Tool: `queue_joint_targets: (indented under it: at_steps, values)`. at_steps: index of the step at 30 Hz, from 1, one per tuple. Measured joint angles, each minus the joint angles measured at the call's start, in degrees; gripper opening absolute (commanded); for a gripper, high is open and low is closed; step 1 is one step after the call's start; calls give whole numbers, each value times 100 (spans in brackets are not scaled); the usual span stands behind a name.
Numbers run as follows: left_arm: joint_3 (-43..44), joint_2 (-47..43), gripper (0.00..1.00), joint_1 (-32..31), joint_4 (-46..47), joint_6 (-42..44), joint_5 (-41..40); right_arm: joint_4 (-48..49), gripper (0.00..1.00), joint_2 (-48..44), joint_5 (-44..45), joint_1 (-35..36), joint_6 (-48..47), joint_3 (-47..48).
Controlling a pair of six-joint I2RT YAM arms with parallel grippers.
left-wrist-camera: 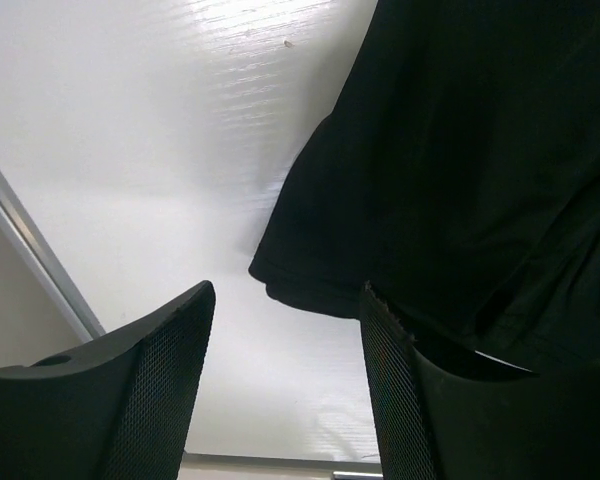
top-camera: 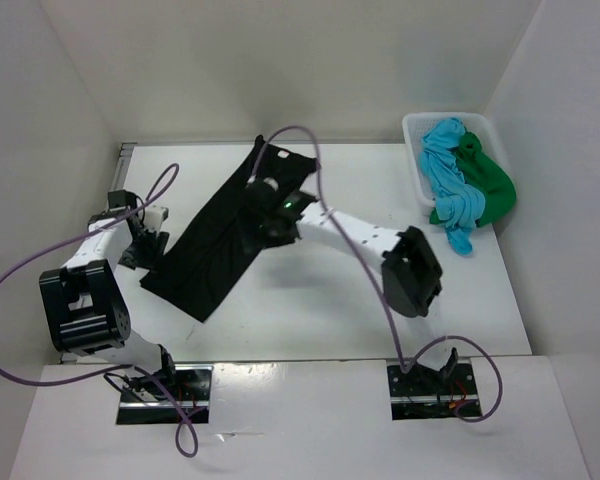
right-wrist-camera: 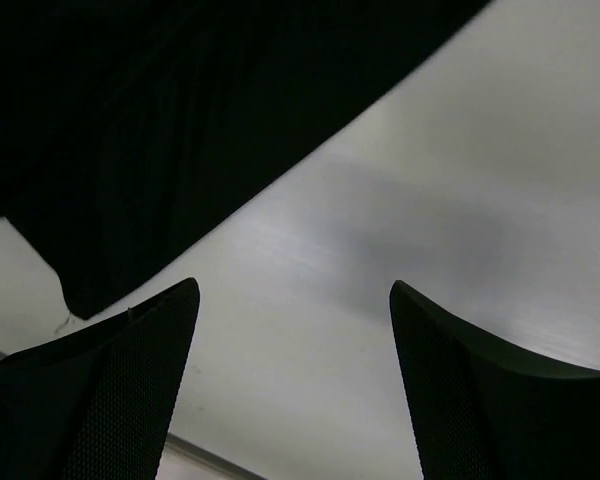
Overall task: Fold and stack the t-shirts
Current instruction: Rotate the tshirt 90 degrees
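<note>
A black t-shirt (top-camera: 215,245) lies spread in a long diagonal strip on the white table. My left gripper (top-camera: 143,245) stands open at its left edge. In the left wrist view the left gripper (left-wrist-camera: 285,300) has bare table between its fingers, and the black t-shirt (left-wrist-camera: 460,150) reaches down behind the right finger. My right gripper (top-camera: 265,228) hovers over the shirt's right edge. The right gripper (right-wrist-camera: 293,290) is open over bare table, with the black t-shirt (right-wrist-camera: 160,120) at upper left. A turquoise t-shirt (top-camera: 445,165) and a green t-shirt (top-camera: 490,185) hang crumpled from the basket.
The white mesh basket (top-camera: 412,130) sits at the far right corner of the table. White walls enclose the table on the left, back and right. A metal strip (left-wrist-camera: 30,250) marks the table's left edge. Purple cables loop over both arms.
</note>
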Motion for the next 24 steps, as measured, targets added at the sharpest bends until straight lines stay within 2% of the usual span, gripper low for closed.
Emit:
queue_joint_targets:
  at_steps: [3,8,14,19,22,24]
  values:
    - [-61,-11,69,0,70,-63,59,24,81,739,-262,765,315,164]
    - [-66,66,69,0,306,-85,179,-256,81,2002,-396,1412,518,1274]
    - [-52,229,69,-2,498,-87,258,-911,81,3014,-415,1648,761,3206]
    - [-50,232,69,0,603,-87,308,-1897,79,4306,-295,1738,914,5663]
    - [-48,229,70,0,625,-87,330,-2284,77,4697,-293,1751,986,5943]
    - [-50,225,70,0,625,-87,356,-2396,77,4649,-260,1764,1051,5982]
